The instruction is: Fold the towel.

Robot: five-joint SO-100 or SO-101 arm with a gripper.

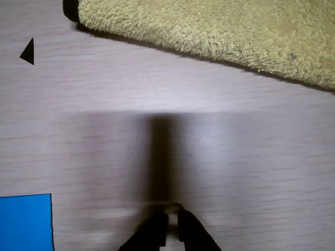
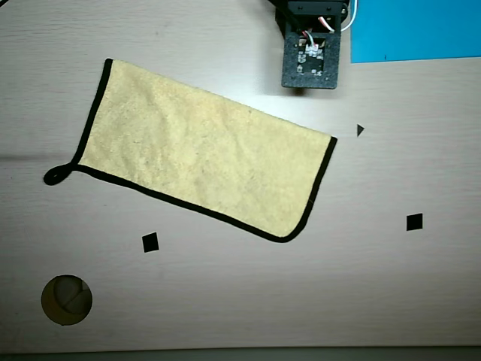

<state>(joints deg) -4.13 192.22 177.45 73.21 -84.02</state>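
In the wrist view the two black fingers (image 1: pixel 168 230) come in from the bottom edge, and they stand almost together, with only a thin gap between the tips. They hold nothing. Under them is only the pale wood-grain tabletop (image 1: pixel 235 157), with the soft shadow of the arm across it.

A little further out, the yellow towel (image 1: pixel 220 31) fills the top of the wrist view; its fluffy long edge runs diagonally and does not touch the fingers. In the overhead view the towel (image 2: pixel 203 162) lies folded in half in the middle of the tabletop (image 2: pixel 301 301), tilted, with a dark border on three sides and a small loop (image 2: pixel 54 175) at its left corner. The arm (image 2: pixel 312 56) stands at the top, just above the upper long edge of the towel. A blue sheet (image 2: pixel 417 30) is in the top right corner, small black marks (image 2: pixel 150 242) are scattered around, and a round hole (image 2: pixel 67 299) is at the bottom left.

My judgement: the towel is already folded once — this is the approach step. The next move calls for the fingers to open, go down to an edge or corner of the towel, pinch only the cloth, and then lift it and carry it across to the opposite side.
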